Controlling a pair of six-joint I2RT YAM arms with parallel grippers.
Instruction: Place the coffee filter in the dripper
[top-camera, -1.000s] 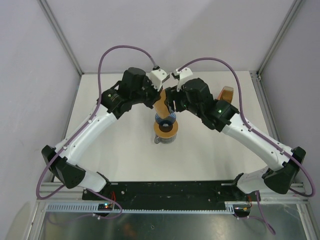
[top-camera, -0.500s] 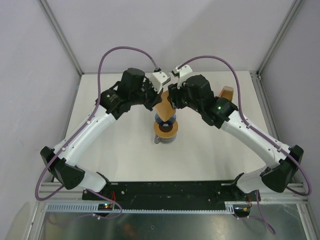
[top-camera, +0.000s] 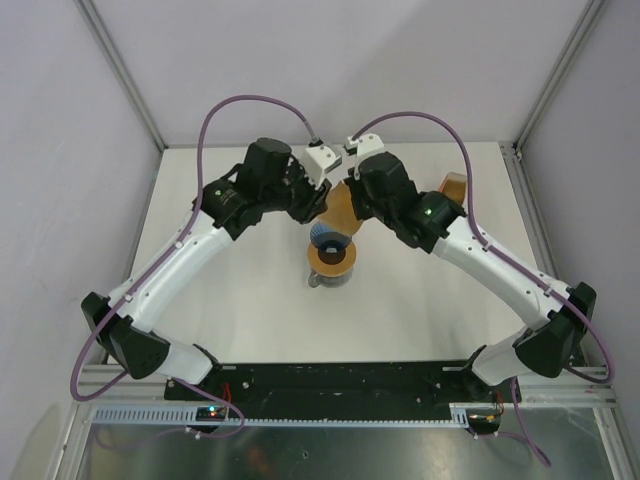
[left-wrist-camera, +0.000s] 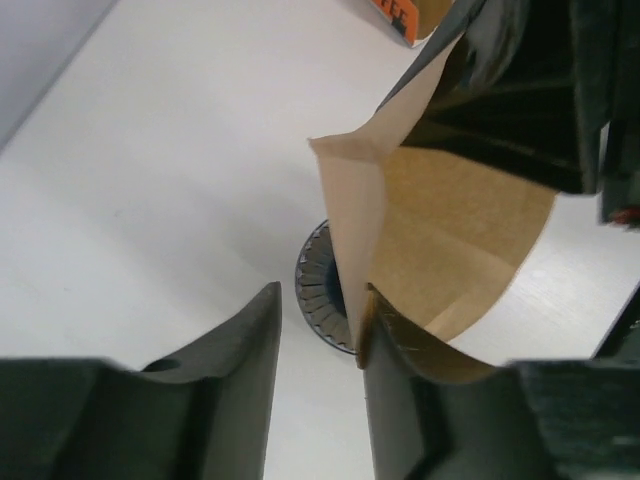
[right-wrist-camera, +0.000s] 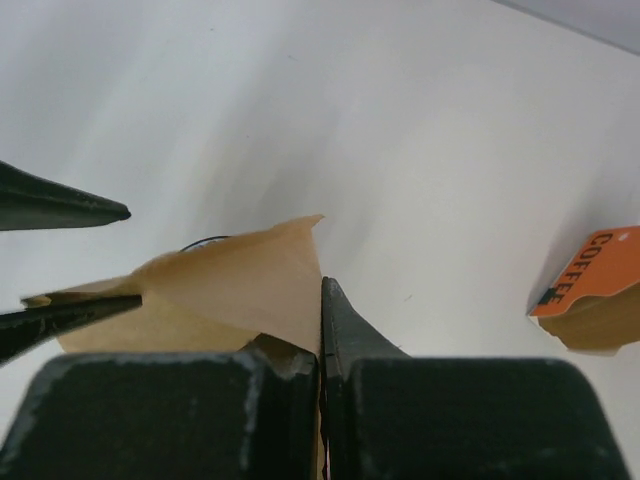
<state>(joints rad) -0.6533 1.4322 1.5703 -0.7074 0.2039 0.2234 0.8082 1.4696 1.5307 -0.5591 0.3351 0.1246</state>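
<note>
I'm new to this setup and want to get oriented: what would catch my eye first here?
A tan coffee filter is held up over the far middle of the table. The right gripper is shut on it, and the left gripper is open beside it. Beneath it sits the blue dripper, and an orange pack marked COFFEE lies off to the right.

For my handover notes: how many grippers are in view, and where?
2. The right gripper is shut on the filter, near the dripper. The left gripper stands open at the filter's other edge. None seems hidden.
</note>
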